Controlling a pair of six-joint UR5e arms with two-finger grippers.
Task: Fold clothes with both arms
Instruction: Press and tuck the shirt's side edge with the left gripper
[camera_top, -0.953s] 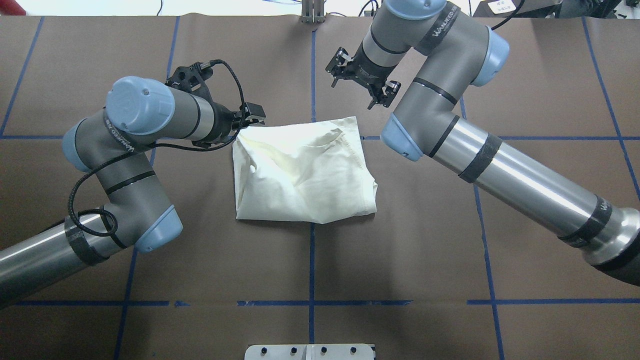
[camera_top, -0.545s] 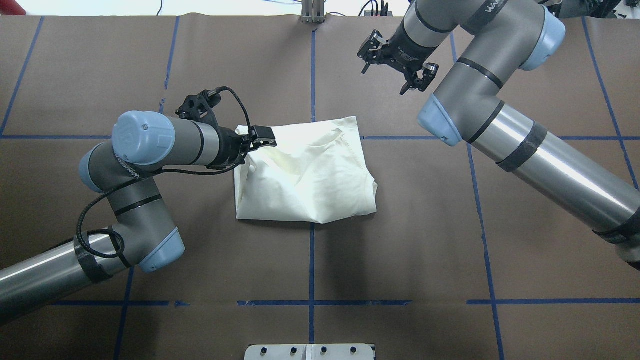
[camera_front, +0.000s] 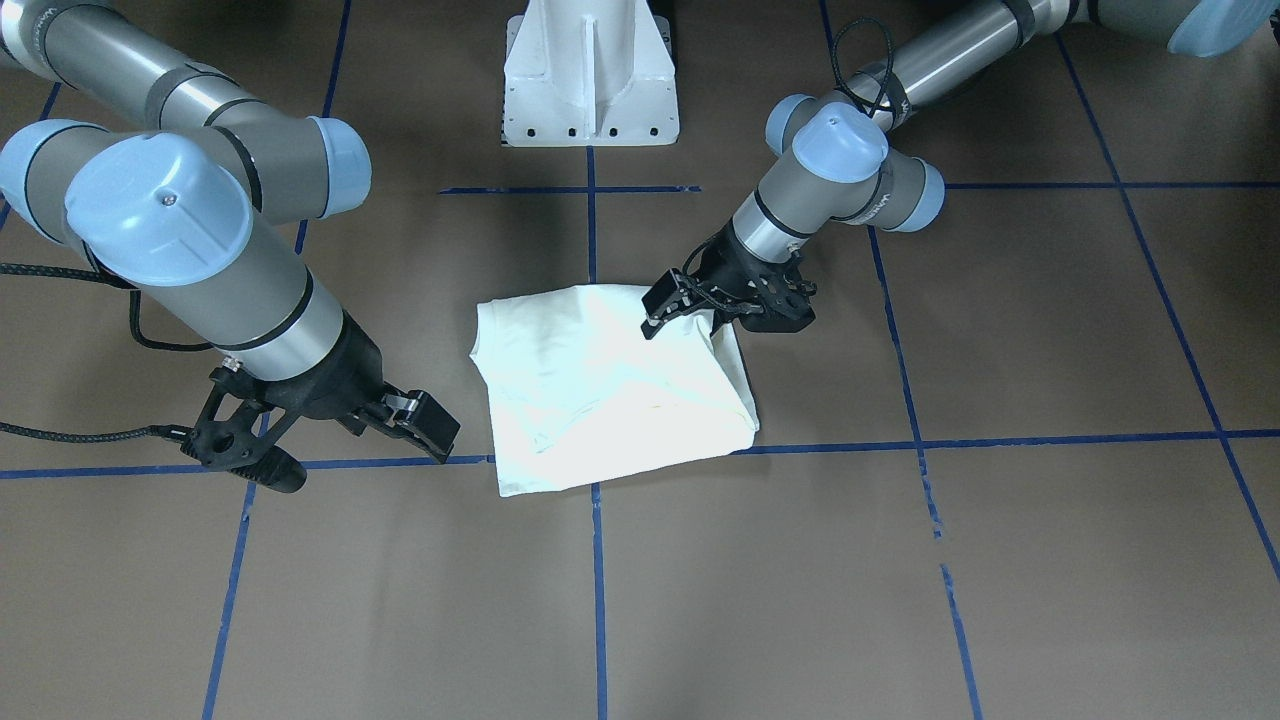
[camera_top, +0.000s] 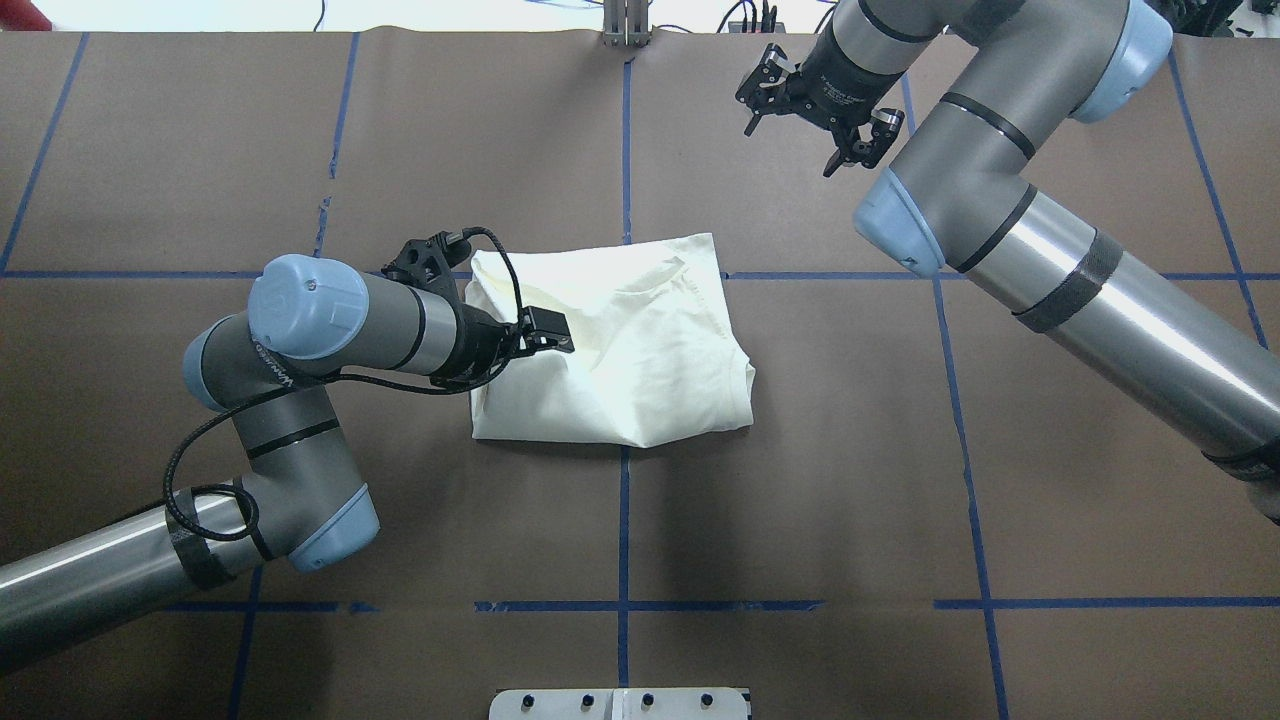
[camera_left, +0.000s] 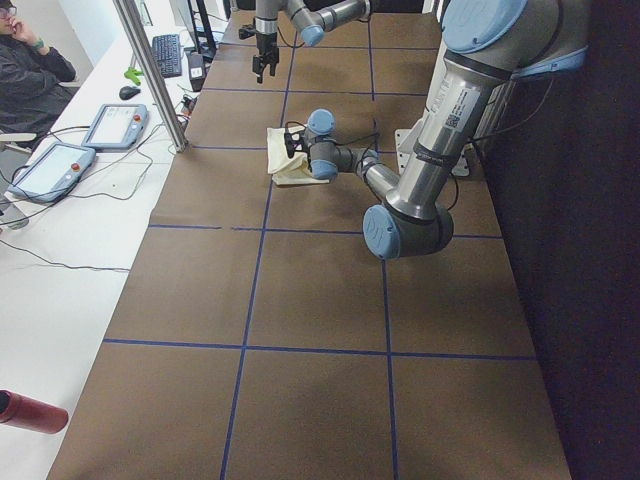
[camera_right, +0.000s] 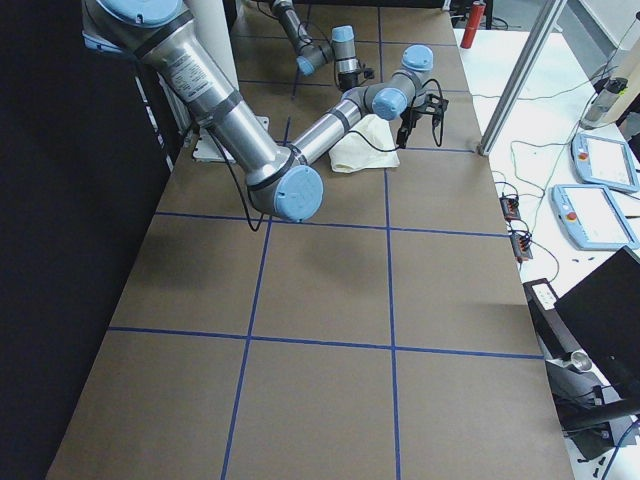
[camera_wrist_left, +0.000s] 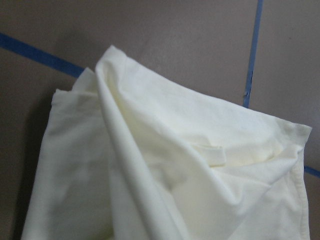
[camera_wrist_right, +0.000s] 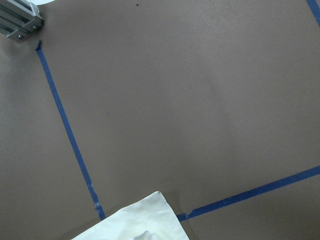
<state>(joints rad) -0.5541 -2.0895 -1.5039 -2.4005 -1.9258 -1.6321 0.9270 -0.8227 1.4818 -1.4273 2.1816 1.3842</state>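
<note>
1. The cream T-shirt (camera_top: 640, 370) lies near the middle of the surface (camera_top: 850, 480), already reduced to a compact, roughly square packet. Its plain side is up and no print shows. It sits at a crossing of the blue tape lines (camera_top: 623, 520), probably so that both arms can reach it equally well.
2. The left end effector (camera_top: 545, 338) hangs low over the packet's left part. Its jaws are wide open and hold no cloth. In the left wrist view a ridge of cloth rises toward the camera, as tented fabric would. The fingers themselves are out of that view.
3. Taking only the upper layer would let the layers beneath lie flat while that flap went toward the packet's middle, most likely to narrow the packet.
4. The right end effector (camera_top: 808, 125) is raised, with its jaws wide apart and empty. It is well apart from the T-shirt, beyond its far right corner, seemingly parked clear of the flap's path.
5. The loose folds at the packet's right edge could shift if the flap is dragged rather than lifted.
</note>
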